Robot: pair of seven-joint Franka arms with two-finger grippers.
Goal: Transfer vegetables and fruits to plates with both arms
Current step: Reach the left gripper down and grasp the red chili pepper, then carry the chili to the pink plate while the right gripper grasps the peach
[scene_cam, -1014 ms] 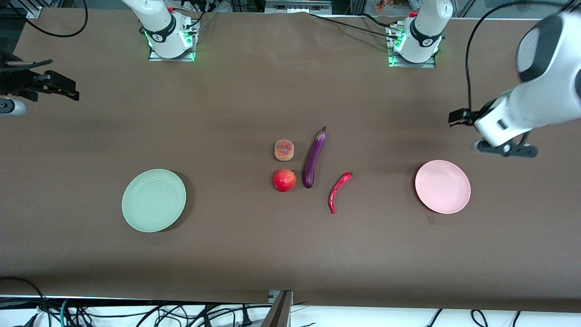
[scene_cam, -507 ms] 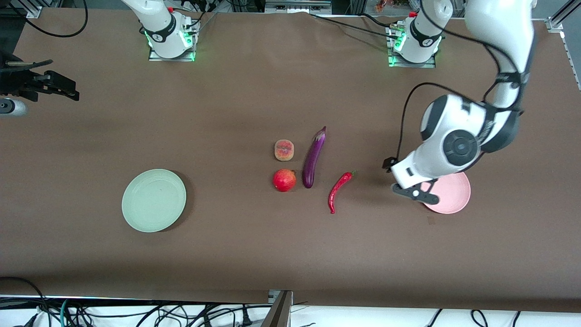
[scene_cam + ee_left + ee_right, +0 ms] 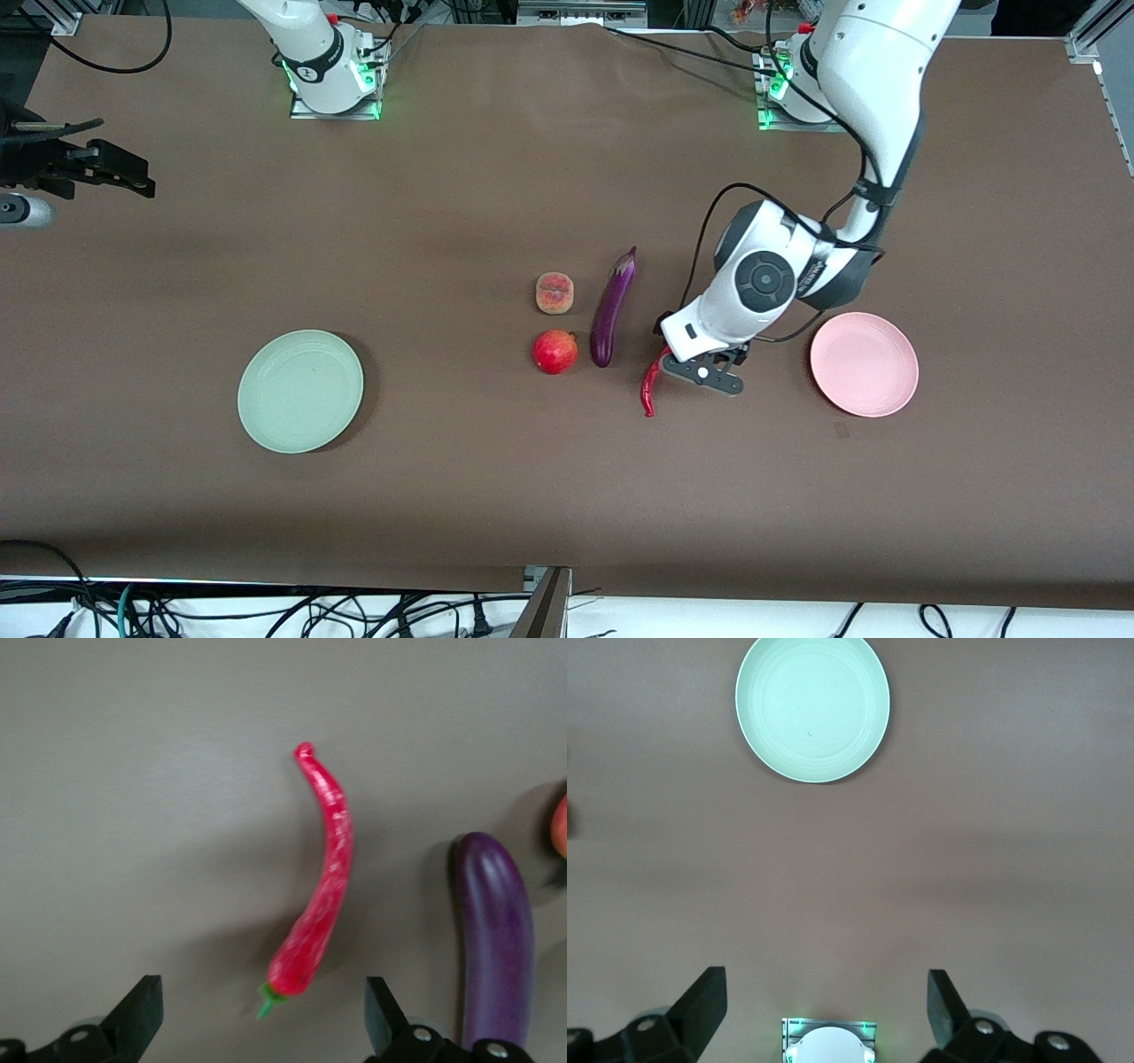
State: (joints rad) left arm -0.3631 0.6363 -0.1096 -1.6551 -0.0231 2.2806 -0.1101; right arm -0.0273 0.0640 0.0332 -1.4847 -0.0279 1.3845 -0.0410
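Brown table (image 3: 496, 496), nothing plated yet: left gripper (image 3: 264, 1019), jaws spread wide over chili (image 3: 321, 895), should be lowered astride its thicker stem end; right gripper (image 3: 824, 1010) waits, likewise spread.

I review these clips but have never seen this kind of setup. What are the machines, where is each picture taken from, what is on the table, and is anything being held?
Two white robot arms stand at a brown table. One picture looks down from across the table; the other two come from cameras on the arms' wrists. In the middle lie a peach, pomegranate, eggplant and chili. A green plate and a pink plate sit toward either end. The left gripper hangs over the chili's stem end, jaws open. The right gripper waits at the table's edge, jaws open. Nothing is held.
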